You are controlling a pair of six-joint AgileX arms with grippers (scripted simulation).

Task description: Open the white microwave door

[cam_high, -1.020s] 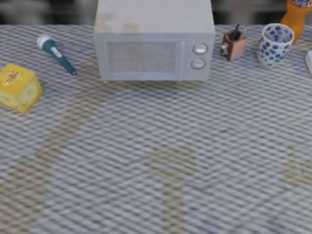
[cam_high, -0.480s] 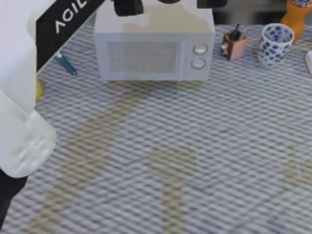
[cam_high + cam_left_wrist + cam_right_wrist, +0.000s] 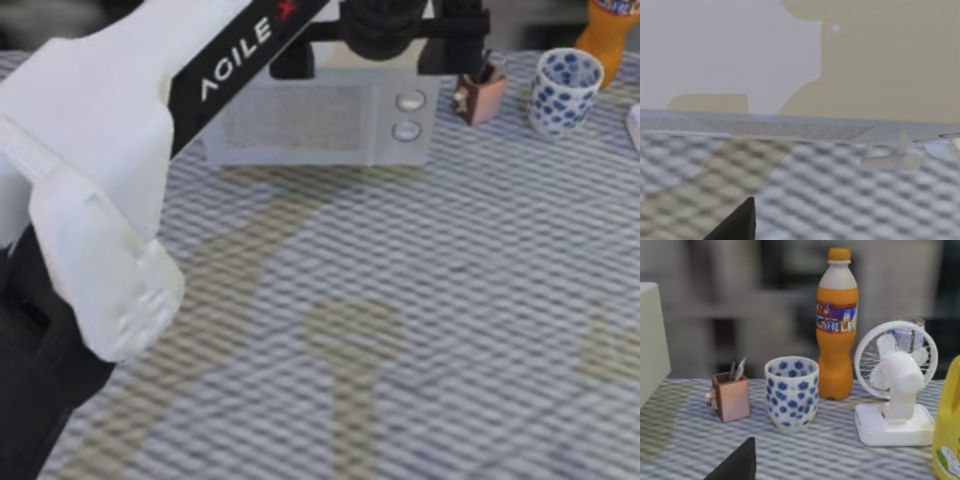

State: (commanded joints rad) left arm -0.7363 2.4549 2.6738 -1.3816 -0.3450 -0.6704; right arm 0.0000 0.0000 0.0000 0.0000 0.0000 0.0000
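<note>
Woven worktop (image 3: 470, 260), white microwave (image 3: 400, 150) at far edge, door (image 3: 300, 118) shut flush. My left hand (image 3: 385, 25) hovers above microwave top; can't tell its finger state. Right arm unseen. Opening all still ahead.

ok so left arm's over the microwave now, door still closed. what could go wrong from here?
1. The left arm reaches across the top view, hiding the left part of the door where its hinge edge lies, so a poor approach may go unseen.
2. The left pincer hangs over the microwave top; coming down it might hit the casing or the knobs, not the door.
3. The pen holder stands close beside the microwave and could get knocked.
</note>
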